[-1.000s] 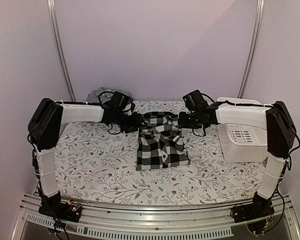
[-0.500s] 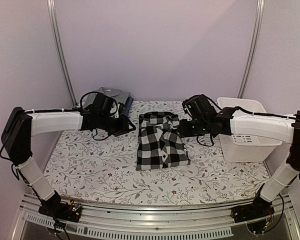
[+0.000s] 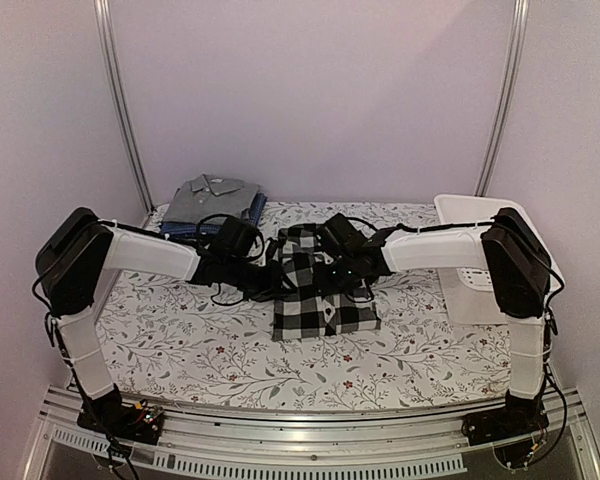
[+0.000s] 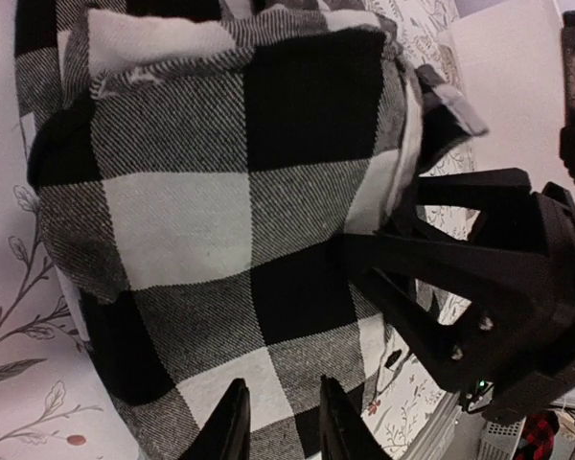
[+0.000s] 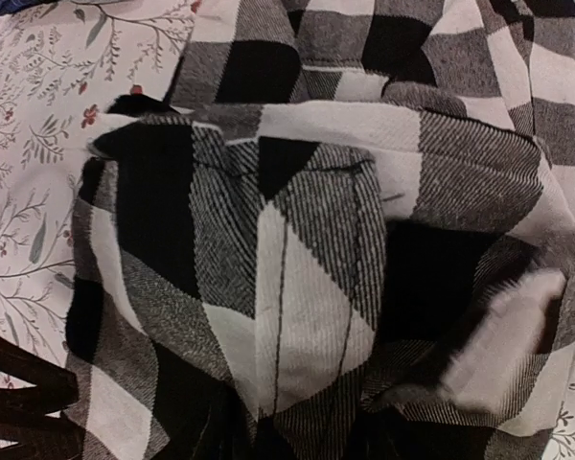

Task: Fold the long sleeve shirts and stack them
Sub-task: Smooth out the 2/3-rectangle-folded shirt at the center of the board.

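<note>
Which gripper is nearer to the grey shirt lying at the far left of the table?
Left. The left gripper is at the checked shirt's left edge, right of and in front of the grey shirt. The right gripper is over the checked shirt's middle, further right.

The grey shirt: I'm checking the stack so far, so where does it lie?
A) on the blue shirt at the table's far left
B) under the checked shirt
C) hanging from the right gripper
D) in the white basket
A: the grey shirt lies folded on the blue shirt at the far left corner of the table, apart from the checked shirt.
</note>
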